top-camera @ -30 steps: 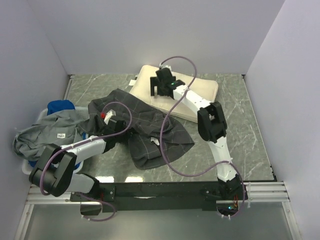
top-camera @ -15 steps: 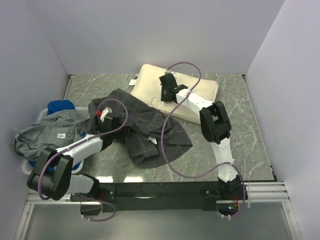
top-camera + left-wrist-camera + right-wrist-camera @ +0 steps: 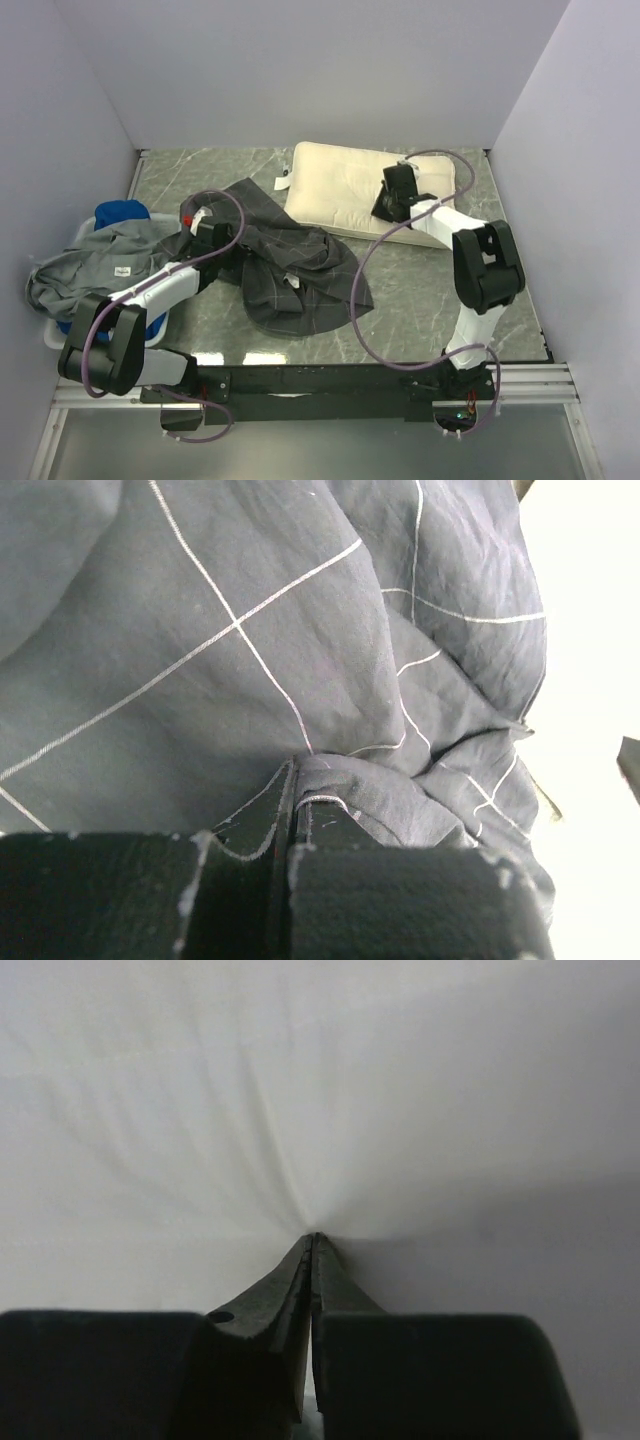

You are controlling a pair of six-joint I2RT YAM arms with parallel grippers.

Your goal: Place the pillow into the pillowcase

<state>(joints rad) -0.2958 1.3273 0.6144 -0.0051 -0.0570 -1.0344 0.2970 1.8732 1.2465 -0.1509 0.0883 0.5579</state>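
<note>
On the right side, the right gripper [image 3: 393, 203] was pinched shut on a fold of the pillow [image 3: 335, 185], whose long axis ran left-right. The left gripper [image 3: 207, 232] was clamped on cloth of the pillowcase [image 3: 300, 275]. The case lay just left and nearward of the pillow, apparently touching its near-left corner.

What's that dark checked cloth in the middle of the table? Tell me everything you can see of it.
The pillowcase is dark charcoal fabric crossed by thin light grid lines. It lies crumpled in a wrinkled heap on the marbled table, not spread flat; its opening cannot be made out. The left gripper is shut on a fold at its left side. Its far edge seems to meet the pillow.
</note>
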